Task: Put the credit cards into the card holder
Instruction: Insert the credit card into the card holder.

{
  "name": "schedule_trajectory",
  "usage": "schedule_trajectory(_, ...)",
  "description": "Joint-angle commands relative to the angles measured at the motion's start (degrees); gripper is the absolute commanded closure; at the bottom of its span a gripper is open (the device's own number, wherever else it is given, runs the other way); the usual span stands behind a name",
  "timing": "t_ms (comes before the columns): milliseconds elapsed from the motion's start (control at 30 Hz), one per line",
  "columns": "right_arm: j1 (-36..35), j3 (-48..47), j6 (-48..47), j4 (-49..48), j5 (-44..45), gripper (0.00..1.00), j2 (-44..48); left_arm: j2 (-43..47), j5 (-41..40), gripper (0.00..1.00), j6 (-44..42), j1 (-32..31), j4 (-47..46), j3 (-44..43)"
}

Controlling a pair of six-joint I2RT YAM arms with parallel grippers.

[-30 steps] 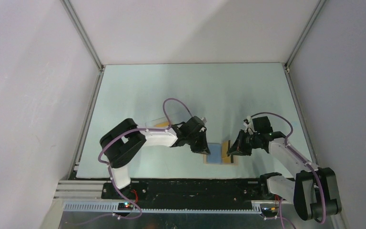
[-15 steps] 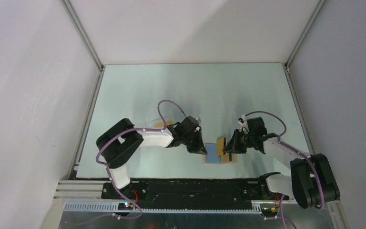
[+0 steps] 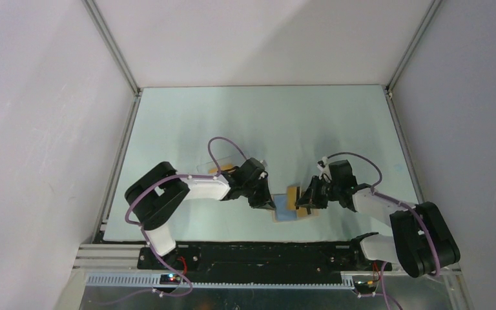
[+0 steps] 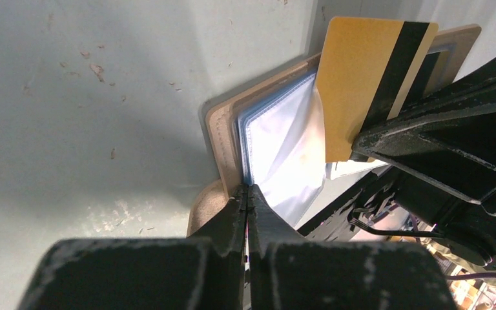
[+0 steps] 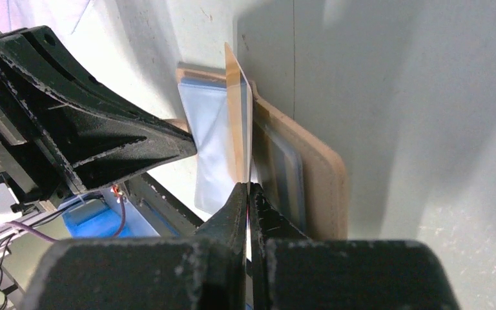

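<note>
The tan card holder [image 3: 286, 215] lies open near the table's front edge, its blue pockets facing up. My left gripper [image 4: 247, 190] is shut on the edge of a clear pocket sheet [image 4: 284, 148] at the card holder's rim [image 4: 223, 135] and holds it lifted. My right gripper [image 5: 248, 188] is shut on an orange-yellow credit card [image 5: 237, 129] with a black stripe. The credit card [image 4: 355, 84] stands on edge, its lower edge at the lifted pocket's mouth. In the top view the card [image 3: 292, 196] sits between the left gripper [image 3: 265, 201] and the right gripper [image 3: 303, 201].
A clear plastic box [image 3: 214, 166] with an orange card showing at it lies just behind the left forearm. The metal rail [image 3: 252, 248] runs close along the near side of the card holder. Grey walls enclose the table.
Both grippers have shifted left. The right gripper carried the card from the holder's right half to over its left pocket. The holder slid slightly left with the left gripper.
</note>
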State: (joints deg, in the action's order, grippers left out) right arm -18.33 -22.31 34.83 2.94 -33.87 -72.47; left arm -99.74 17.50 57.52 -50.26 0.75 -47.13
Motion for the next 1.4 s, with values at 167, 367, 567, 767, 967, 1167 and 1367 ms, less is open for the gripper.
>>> schedule_trajectory(167, -0.98, 1.21, 2.58, 14.32, 0.55, 1.00, 3.74, 0.16, -5.60, 0.98, -0.66, 0.93, 5.66, 1.07)
schedule_trajectory(367, -0.67, 1.17, 3.94, 16.99, -0.37, 1.00, 2.72, 0.19, -6.77, 0.98, -0.90, 0.94, 6.25, 0.81)
schedule_trajectory(567, 0.04, 0.85, 2.89, 17.13, -1.42, 1.00, 0.18, -0.35, -6.73, 0.98, -1.79, 0.92, 6.99, -0.15)
schedule_trajectory(767, 0.32, -0.94, -1.90, 15.15, -4.72, 1.00, -5.99, -0.59, -6.35, 0.98, -2.44, 0.95, 7.63, -0.67)
schedule_trajectory(967, 0.31, -4.77, -5.75, 14.53, -6.58, 1.00, -10.79, -0.24, -6.52, 0.98, -3.46, 0.93, 9.44, -1.50)
schedule_trajectory(1167, -1.81, -7.43, -3.93, 11.59, -7.51, 0.93, -12.95, -0.77, -5.66, 0.98, -4.05, 0.88, 10.59, -2.55)
schedule_trajectory(1367, -7.02, -7.58, 0.05, 9.48, -4.96, 0.87, -12.48, -0.56, -5.87, 0.98, -4.53, 0.92, 11.04, -2.84)
